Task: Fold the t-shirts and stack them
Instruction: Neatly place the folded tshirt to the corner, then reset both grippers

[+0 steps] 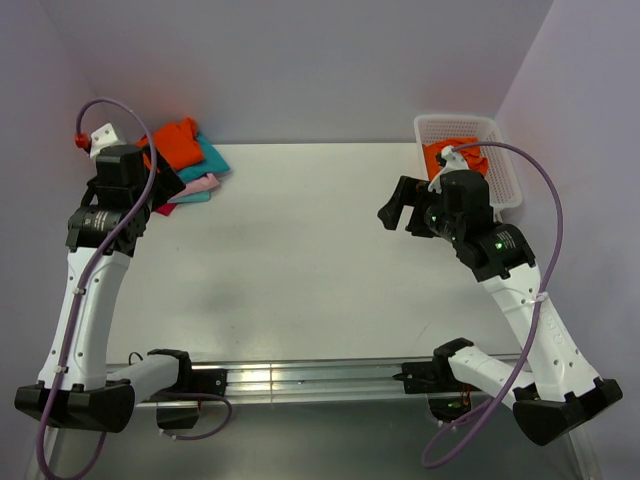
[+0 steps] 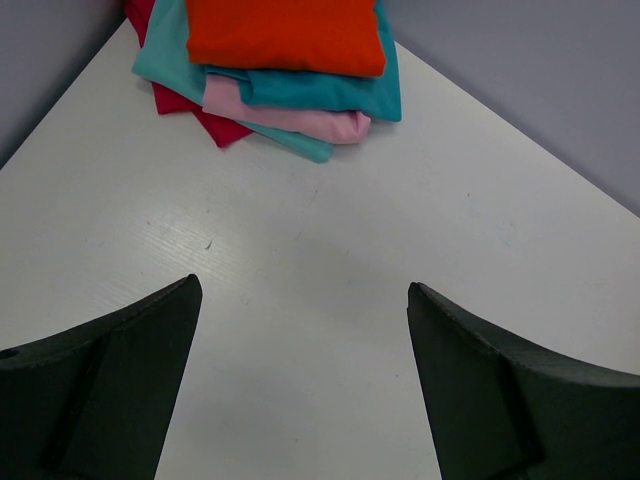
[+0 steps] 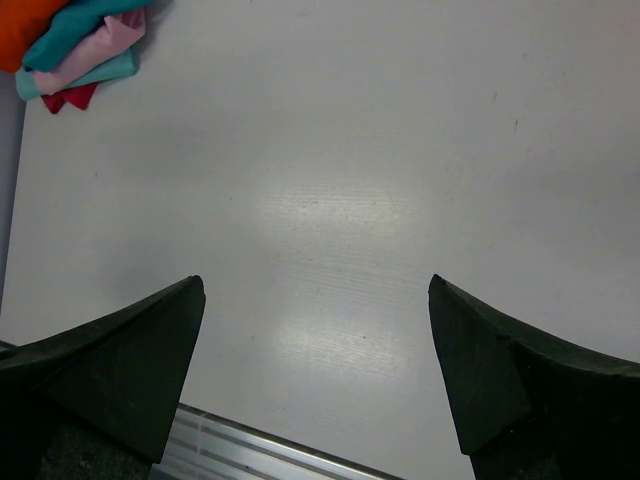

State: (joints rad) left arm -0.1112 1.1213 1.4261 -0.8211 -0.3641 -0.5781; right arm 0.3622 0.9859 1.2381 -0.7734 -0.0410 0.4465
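Observation:
A stack of folded t-shirts [image 1: 187, 156] lies at the table's back left corner: bright orange [image 2: 285, 35] on top, then teal [image 2: 335, 95], pale pink [image 2: 300, 120] and crimson [image 2: 215, 127]. The stack also shows far off in the right wrist view [image 3: 70, 45]. Another orange t-shirt [image 1: 443, 156] lies crumpled in the white lattice basket [image 1: 503, 165] at the back right. My left gripper [image 1: 166, 190] [image 2: 303, 292] is open and empty, just in front of the stack. My right gripper [image 1: 397, 212] [image 3: 317, 285] is open and empty over bare table, left of the basket.
The white table [image 1: 300, 250] is walled by grey panels at the back and sides. An aluminium rail [image 1: 310, 375] runs along the near edge by the arm bases, and it shows in the right wrist view [image 3: 260, 445]. Purple cables loop off both arms.

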